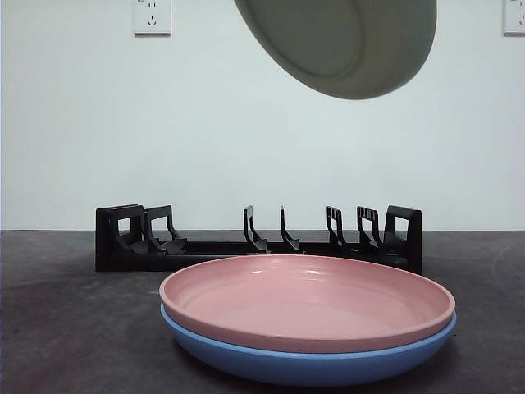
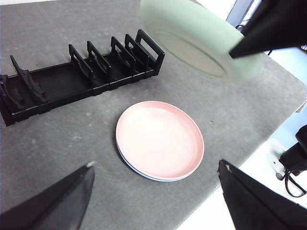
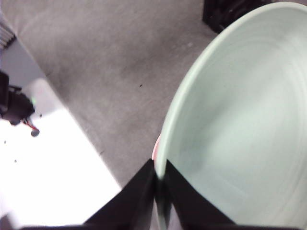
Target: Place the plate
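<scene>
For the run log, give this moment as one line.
right tool: shut on green plate, airborne | left tool: open, idle | rack: empty

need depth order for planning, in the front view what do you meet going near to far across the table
pink plate stacked on the blue plate → black dish rack → white wall. The green plate, held aloft by the right gripper, is left out.

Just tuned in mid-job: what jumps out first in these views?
A pale green plate hangs tilted in the air above the table, pinched at its rim by the right gripper. Below it a pink plate sits stacked on a blue plate on the dark table, in front of a black dish rack with no plates in it. The left gripper hangs open above the stack.
</scene>
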Robot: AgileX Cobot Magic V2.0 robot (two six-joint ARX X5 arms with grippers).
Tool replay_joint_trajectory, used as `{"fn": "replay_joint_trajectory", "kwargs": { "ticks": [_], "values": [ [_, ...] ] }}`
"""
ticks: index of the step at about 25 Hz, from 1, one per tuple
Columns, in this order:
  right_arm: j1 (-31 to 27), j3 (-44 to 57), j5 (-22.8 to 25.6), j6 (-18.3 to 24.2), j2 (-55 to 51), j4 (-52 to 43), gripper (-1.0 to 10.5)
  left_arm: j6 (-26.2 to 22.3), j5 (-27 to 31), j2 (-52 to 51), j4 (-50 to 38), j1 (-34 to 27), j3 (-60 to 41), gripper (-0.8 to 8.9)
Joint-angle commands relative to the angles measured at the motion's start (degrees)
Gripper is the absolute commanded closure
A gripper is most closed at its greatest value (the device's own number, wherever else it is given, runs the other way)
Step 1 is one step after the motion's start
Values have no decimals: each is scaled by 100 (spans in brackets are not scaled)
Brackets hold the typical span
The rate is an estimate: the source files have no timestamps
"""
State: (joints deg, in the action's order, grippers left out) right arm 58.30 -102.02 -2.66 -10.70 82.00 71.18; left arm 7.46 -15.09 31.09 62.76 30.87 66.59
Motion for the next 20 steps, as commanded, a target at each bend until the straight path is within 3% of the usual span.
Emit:
{"fn": "replay_joint_trajectory", "kwargs": {
  "ticks": [1, 11, 20],
  "values": [
    [378, -107, 367, 74, 48, 33, 937, -57, 7, 20, -85, 26, 107, 408],
    [1161, 728, 1412, -192, 48, 48, 937, -59, 7, 24, -103, 26, 107, 408],
    [1565, 2527, 2070, -522, 225, -966, 937, -59, 7, 28, -105, 26, 107, 408]
  ]
}}
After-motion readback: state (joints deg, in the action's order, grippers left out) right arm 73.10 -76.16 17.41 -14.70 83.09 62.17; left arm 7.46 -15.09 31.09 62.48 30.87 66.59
